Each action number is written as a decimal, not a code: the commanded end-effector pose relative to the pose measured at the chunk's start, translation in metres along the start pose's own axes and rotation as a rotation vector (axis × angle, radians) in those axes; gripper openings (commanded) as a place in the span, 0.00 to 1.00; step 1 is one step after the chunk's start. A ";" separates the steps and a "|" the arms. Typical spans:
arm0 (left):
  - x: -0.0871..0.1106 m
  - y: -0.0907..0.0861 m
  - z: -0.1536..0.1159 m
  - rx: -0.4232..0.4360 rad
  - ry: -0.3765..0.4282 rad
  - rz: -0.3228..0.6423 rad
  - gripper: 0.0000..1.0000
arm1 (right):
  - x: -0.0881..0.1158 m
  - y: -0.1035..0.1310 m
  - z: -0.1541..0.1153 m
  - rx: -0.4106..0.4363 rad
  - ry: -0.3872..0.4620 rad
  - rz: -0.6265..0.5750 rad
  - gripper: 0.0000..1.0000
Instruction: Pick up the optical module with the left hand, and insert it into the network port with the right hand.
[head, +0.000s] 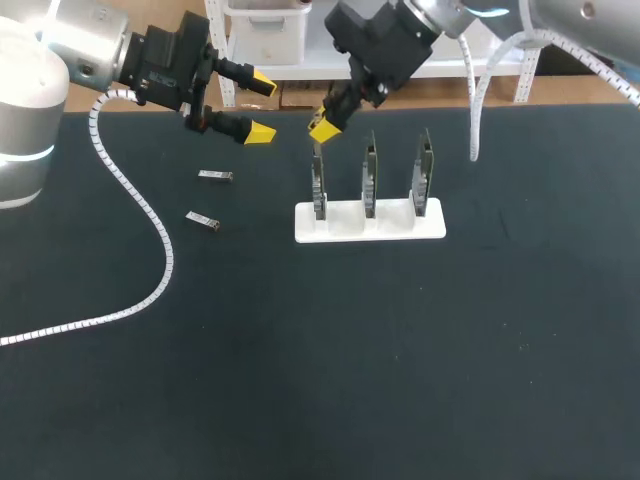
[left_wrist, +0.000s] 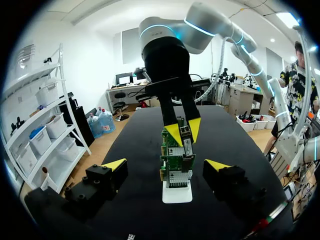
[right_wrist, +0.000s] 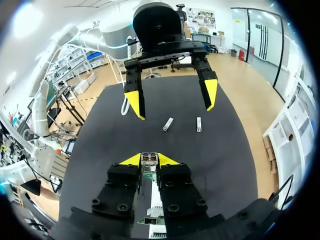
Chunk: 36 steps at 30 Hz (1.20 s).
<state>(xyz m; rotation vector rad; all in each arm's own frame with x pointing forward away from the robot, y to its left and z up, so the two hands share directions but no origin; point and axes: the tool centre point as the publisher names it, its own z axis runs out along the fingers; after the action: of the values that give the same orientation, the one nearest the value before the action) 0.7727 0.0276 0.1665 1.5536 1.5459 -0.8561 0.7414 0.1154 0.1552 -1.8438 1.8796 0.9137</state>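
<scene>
My right gripper (head: 324, 124) is shut on a small silver optical module (right_wrist: 149, 159), which shows between its yellow tips in the right wrist view. It hangs just above the leftmost of three upright circuit boards (head: 318, 185) on a white stand (head: 385, 230). In the left wrist view the module (left_wrist: 186, 139) sits at the top edge of the nearest board (left_wrist: 175, 167), with the right gripper (left_wrist: 183, 131) over it. My left gripper (head: 260, 107) hovers open and empty to the left of the stand, pointing at the boards. Its own fingers (left_wrist: 115, 164) flank the stand (left_wrist: 177, 194).
Two more silver modules (head: 215, 176) (head: 203, 219) lie on the black table left of the stand; the right wrist view shows them as well (right_wrist: 168, 124) (right_wrist: 199, 124). A white ribbed cable (head: 150, 230) trails across the left of the table.
</scene>
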 end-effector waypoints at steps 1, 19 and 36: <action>-0.001 0.001 0.000 0.001 0.004 -0.001 1.00 | -0.001 -0.007 0.005 -0.011 0.019 0.006 0.00; -0.001 0.001 0.000 0.001 0.004 -0.001 1.00 | -0.007 -0.003 -0.002 0.020 0.052 -0.004 0.00; -0.001 0.001 0.000 0.001 0.004 -0.001 1.00 | -0.002 -0.001 0.002 0.023 0.035 0.018 0.00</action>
<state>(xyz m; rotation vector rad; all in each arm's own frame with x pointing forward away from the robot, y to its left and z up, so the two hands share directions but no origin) 0.7727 0.0276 0.1665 1.5536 1.5459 -0.8561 0.7452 0.1213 0.1575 -1.8536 1.9296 0.8696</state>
